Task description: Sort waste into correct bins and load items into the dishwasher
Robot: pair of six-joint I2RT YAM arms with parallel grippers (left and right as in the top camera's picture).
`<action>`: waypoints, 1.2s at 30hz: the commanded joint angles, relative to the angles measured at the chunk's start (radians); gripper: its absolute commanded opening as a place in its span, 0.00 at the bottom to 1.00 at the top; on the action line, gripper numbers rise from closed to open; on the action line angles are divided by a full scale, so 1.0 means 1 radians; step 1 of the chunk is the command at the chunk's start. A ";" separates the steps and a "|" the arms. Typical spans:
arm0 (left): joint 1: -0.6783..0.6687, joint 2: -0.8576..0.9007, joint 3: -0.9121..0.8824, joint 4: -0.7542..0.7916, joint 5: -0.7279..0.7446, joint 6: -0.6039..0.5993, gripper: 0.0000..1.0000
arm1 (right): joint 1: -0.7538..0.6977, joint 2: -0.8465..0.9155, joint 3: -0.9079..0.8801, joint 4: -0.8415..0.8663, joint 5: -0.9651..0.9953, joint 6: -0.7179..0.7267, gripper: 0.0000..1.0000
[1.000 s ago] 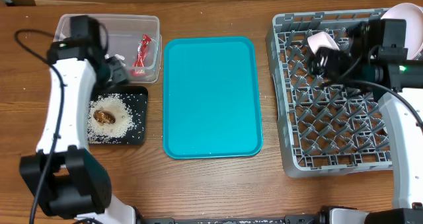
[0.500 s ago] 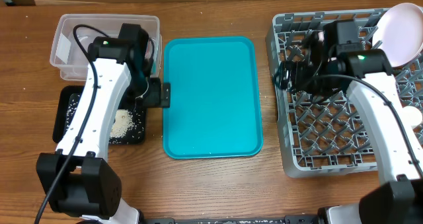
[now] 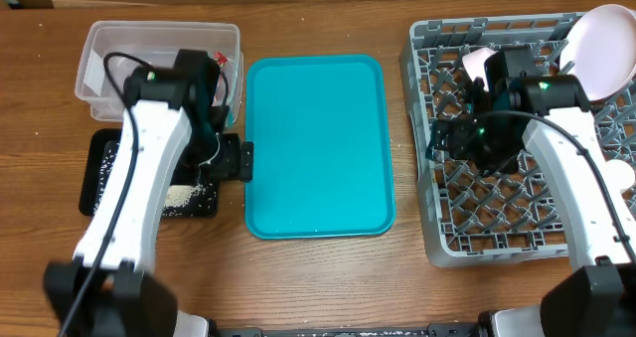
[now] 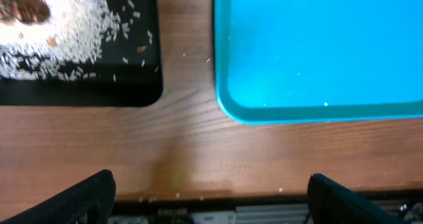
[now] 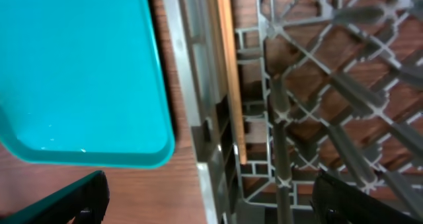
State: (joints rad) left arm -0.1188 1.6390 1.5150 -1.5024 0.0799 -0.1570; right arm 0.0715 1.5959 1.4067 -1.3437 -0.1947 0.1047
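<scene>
My left gripper (image 3: 241,160) is open and empty, raised between the black tray (image 3: 99,183) and the teal tray; its fingers (image 4: 211,201) are wide apart over bare wood. The black tray (image 4: 132,85) holds rice grains (image 4: 79,39) and a brown food lump (image 4: 23,9). The clear tub (image 3: 99,49) holds the red wrapper (image 3: 221,61). My right gripper (image 3: 437,140) is open and empty over the left side of the grey dish rack (image 3: 497,233). A wooden chopstick (image 5: 228,72) lies along the rack's left wall (image 5: 198,65). A white plate (image 3: 604,49) and a white cup (image 3: 481,61) stand in the rack.
The teal serving tray (image 3: 318,143) lies bare in the middle, between bins and rack; its corners show in the left wrist view (image 4: 317,45) and the right wrist view (image 5: 73,65). My left arm covers part of the black tray.
My left arm swung from over the tub down to the gap beside the teal tray. My right arm moved from the rack's back to its left side, then settled slightly right.
</scene>
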 commanded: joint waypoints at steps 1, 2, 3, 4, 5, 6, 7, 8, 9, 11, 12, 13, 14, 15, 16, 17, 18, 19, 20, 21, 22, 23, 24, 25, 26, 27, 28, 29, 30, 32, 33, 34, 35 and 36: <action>-0.010 -0.179 -0.098 0.045 0.014 -0.009 0.94 | -0.005 -0.110 -0.075 0.037 0.030 0.006 1.00; -0.010 -0.229 -0.138 0.074 0.014 -0.019 0.94 | -0.005 -0.143 -0.103 0.058 0.031 0.013 1.00; -0.010 -0.279 -0.175 0.103 0.014 -0.027 0.95 | -0.006 -0.180 -0.133 0.080 0.032 0.024 1.00; -0.010 -0.337 -0.218 0.139 0.014 -0.032 0.96 | -0.006 -0.224 -0.166 0.105 0.037 0.031 1.00; -0.010 -0.399 -0.261 0.178 0.013 -0.037 0.98 | -0.006 -0.271 -0.198 0.132 0.038 0.032 1.00; -0.010 -0.463 -0.304 0.219 0.010 -0.043 0.99 | -0.006 -0.325 -0.232 0.163 0.039 0.032 1.00; -0.010 -0.529 -0.346 0.258 0.001 -0.054 1.00 | -0.005 -0.382 -0.265 0.195 0.039 0.029 1.00; -0.010 -0.598 -0.386 0.296 -0.014 -0.066 1.00 | -0.005 -0.444 -0.299 0.228 0.047 0.030 1.00; -0.010 -0.669 -0.425 0.332 -0.033 -0.080 1.00 | -0.006 -0.510 -0.333 0.261 0.055 0.030 1.00; -0.010 -0.807 -0.493 0.385 -0.077 -0.144 1.00 | -0.006 -0.642 -0.393 0.317 0.079 0.030 1.00; -0.010 -0.870 -0.521 0.406 -0.092 -0.175 1.00 | -0.006 -0.703 -0.418 0.340 0.093 0.029 1.00; -0.010 -0.925 -0.545 0.425 -0.104 -0.189 1.00 | -0.006 -0.757 -0.438 0.360 0.109 0.029 1.00; -0.010 -0.975 -0.565 0.453 -0.120 -0.188 1.00 | -0.006 -0.811 -0.453 0.374 0.129 0.029 1.00; -0.010 -1.016 -0.580 0.481 -0.136 -0.188 1.00 | -0.006 -0.850 -0.458 0.382 0.131 0.029 1.00; -0.010 -1.050 -0.591 0.503 -0.146 -0.187 1.00 | -0.006 -0.881 -0.458 0.393 0.131 0.029 1.00; -0.010 -1.077 -0.597 0.511 -0.151 -0.188 1.00 | -0.006 -0.909 -0.458 0.405 0.131 0.029 1.00; -0.010 -1.097 -0.597 0.505 -0.150 -0.188 1.00 | -0.006 -0.932 -0.458 0.408 0.131 0.029 1.00; -0.010 -1.113 -0.597 0.500 -0.150 -0.188 1.00 | -0.006 -0.949 -0.458 0.406 0.131 0.029 1.00; -0.010 -1.122 -0.597 0.492 -0.150 -0.188 1.00 | -0.006 -0.962 -0.458 0.404 0.130 0.029 1.00; -0.010 -1.128 -0.597 0.480 -0.150 -0.188 1.00 | -0.006 -0.970 -0.458 0.402 0.130 0.029 1.00; -0.010 -1.130 -0.597 0.468 -0.150 -0.188 1.00 | -0.006 -0.972 -0.458 0.398 0.130 0.029 1.00; -0.010 -1.130 -0.597 0.452 -0.150 -0.188 1.00 | -0.006 -0.972 -0.458 0.392 0.130 0.029 1.00; -0.010 -1.129 -0.597 0.440 -0.150 -0.188 1.00 | -0.006 -0.970 -0.458 0.388 0.131 0.029 1.00; -0.010 -1.129 -0.597 0.427 -0.150 -0.188 1.00 | -0.006 -0.970 -0.458 0.384 0.130 0.029 1.00; -0.010 -1.129 -0.597 0.415 -0.150 -0.188 1.00 | -0.006 -0.970 -0.458 0.382 0.130 0.029 1.00; -0.010 -1.129 -0.597 0.404 -0.150 -0.187 1.00 | -0.006 -0.970 -0.458 0.380 0.130 0.029 1.00; -0.010 -1.129 -0.597 0.393 -0.150 -0.188 1.00 | -0.006 -0.970 -0.458 0.377 0.130 0.029 1.00; -0.010 -1.129 -0.597 0.385 -0.150 -0.188 1.00 | -0.006 -0.970 -0.458 0.373 0.130 0.029 1.00; -0.010 -1.129 -0.597 0.377 -0.150 -0.188 1.00 | -0.006 -0.970 -0.458 0.369 0.130 0.029 1.00; -0.010 -1.129 -0.597 0.364 -0.150 -0.188 1.00 | -0.006 -0.970 -0.458 0.357 0.130 0.029 1.00; -0.010 -1.129 -0.597 0.357 -0.150 -0.188 1.00 | -0.006 -0.970 -0.458 0.351 0.130 0.029 1.00; -0.010 -1.129 -0.597 0.349 -0.150 -0.188 1.00 | -0.006 -0.970 -0.458 0.346 0.130 0.029 1.00; -0.010 -1.129 -0.597 0.345 -0.150 -0.188 1.00 | -0.006 -0.970 -0.458 0.343 0.131 0.029 1.00; -0.010 -1.129 -0.597 0.345 -0.150 -0.188 1.00 | -0.006 -0.970 -0.458 0.342 0.130 0.029 1.00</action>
State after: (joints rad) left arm -0.1249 0.5179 0.9279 -1.1542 -0.0570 -0.3351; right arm 0.0715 0.6277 0.9543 -1.0016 -0.0731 0.1307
